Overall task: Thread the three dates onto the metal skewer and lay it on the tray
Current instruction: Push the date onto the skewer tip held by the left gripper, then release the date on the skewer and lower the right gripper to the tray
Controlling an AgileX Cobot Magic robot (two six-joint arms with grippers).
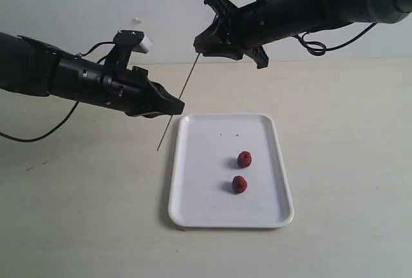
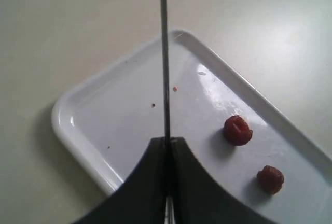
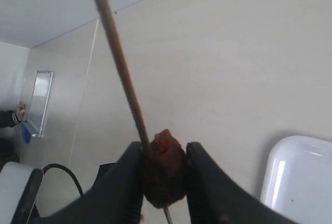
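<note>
Reveals only in the right wrist view the held date (image 3: 165,169), a wrinkled dark red-brown lump clamped between the fingers of the right end effector (image 3: 165,154) and pierced by the metal skewer (image 3: 122,63). Hides that lump in the exterior view behind the black right end effector (image 1: 201,46) at upper centre of the frame.

Shows in the left wrist view the left end effector (image 2: 167,142) closed tight on the thin grey metal skewer (image 2: 165,53), plus tiny reddish specks on the white tray (image 2: 104,110).

Places the upper date (image 1: 244,159) and the lower date (image 1: 239,185) close together but apart, right of centre on the rounded, low-rimmed tray (image 1: 206,162) at lower centre. Slants the metal skewer (image 1: 188,77) from upper centre down and leftward, ending in the frame just left of the tray's upper left corner.

Reaches in from the left edge, sloping down rightward, with the left end effector (image 1: 177,105) by that corner. Stretches in from the upper right, angled down leftward, above the pale surface (image 1: 347,130).
</note>
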